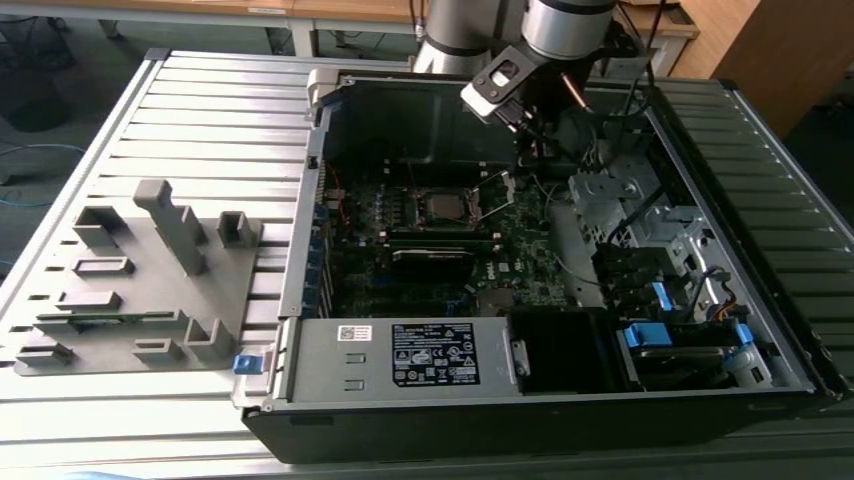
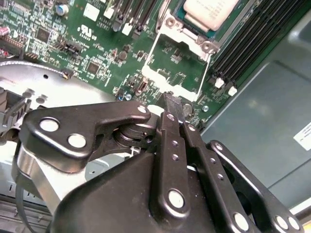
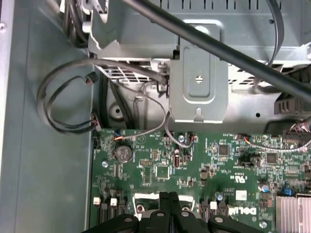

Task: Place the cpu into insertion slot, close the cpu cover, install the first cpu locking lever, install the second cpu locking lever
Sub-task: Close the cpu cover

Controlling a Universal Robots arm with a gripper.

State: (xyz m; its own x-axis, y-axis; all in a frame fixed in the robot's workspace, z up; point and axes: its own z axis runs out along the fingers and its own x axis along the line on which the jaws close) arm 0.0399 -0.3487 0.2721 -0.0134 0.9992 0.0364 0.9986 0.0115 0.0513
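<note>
We look down from high and well back on the open computer case [image 1: 467, 435] in the exterior view, both wrist views close over our gripper [image 2: 172, 104], facing different ways, sharing the green motherboard [image 3: 204, 165]

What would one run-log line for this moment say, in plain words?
cpu: seated, uncovered | cpu cover: open | gripper: shut, tips at the cover's free edge

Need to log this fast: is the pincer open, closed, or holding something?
The pincer: closed, nothing visible between its tips, which sit at the edge of the cpu cover.
</note>
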